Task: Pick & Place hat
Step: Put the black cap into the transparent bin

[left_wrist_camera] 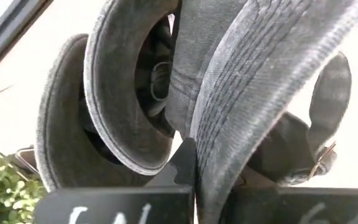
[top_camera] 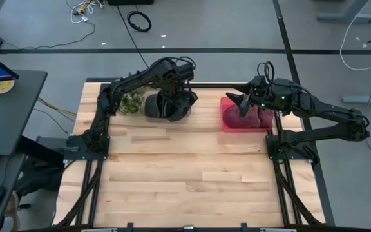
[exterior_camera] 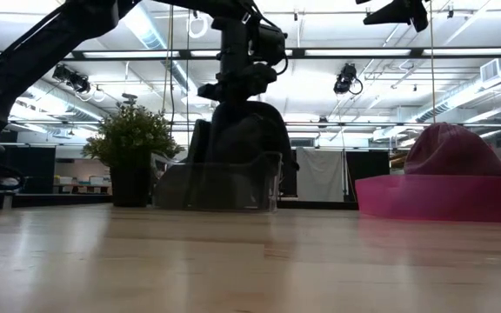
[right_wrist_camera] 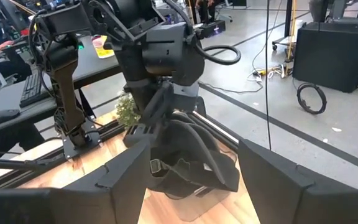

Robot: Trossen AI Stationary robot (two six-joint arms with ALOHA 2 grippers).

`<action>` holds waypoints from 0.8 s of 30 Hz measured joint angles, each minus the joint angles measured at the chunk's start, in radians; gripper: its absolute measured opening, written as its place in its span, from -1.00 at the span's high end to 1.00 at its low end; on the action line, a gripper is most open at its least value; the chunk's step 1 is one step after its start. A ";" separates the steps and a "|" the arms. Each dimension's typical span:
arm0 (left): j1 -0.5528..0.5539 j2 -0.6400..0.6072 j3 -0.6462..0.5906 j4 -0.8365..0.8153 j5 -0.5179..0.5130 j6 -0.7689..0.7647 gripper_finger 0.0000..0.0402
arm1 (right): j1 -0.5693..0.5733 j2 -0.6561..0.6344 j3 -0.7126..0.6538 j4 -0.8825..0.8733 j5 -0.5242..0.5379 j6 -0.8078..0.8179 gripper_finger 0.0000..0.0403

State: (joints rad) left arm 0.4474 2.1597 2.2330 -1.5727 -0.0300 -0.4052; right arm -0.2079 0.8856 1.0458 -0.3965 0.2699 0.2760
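A dark grey hat (exterior_camera: 249, 132) hangs under my left gripper (top_camera: 172, 102), which points down over a clear bin (exterior_camera: 220, 184) at the table's far middle and is shut on it. In the left wrist view the hat's stitched brim (left_wrist_camera: 247, 93) runs up from the fingers, and more grey hat brims (left_wrist_camera: 114, 99) lie in the bin below. My right gripper (top_camera: 236, 100) hovers open above a pink tray (top_camera: 232, 124) at the far right. A maroon hat (exterior_camera: 455, 149) rests in that tray. My left gripper pinches an edge of the grey hat's brim (left_wrist_camera: 199, 177) between its two fingers, which come from above and point down. The hat hangs slack below them with its buckle strap (left_wrist_camera: 319, 163) dangling. Its lower part (right_wrist_camera: 191, 180) is level with the bin's rim.
A small potted plant (top_camera: 132, 103) stands just left of the clear bin. The near half of the wooden table (top_camera: 185, 180) is bare boards. Black frame rails run along both side edges.
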 joint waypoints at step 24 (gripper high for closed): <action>-0.036 0.000 0.073 0.028 0.063 0.068 0.95 | 0.000 0.000 0.000 -0.002 0.000 -0.004 -0.22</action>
State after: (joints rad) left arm 0.4116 2.1593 2.3059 -1.5448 0.0332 -0.3368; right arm -0.2081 0.8856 1.0458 -0.3981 0.2703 0.2718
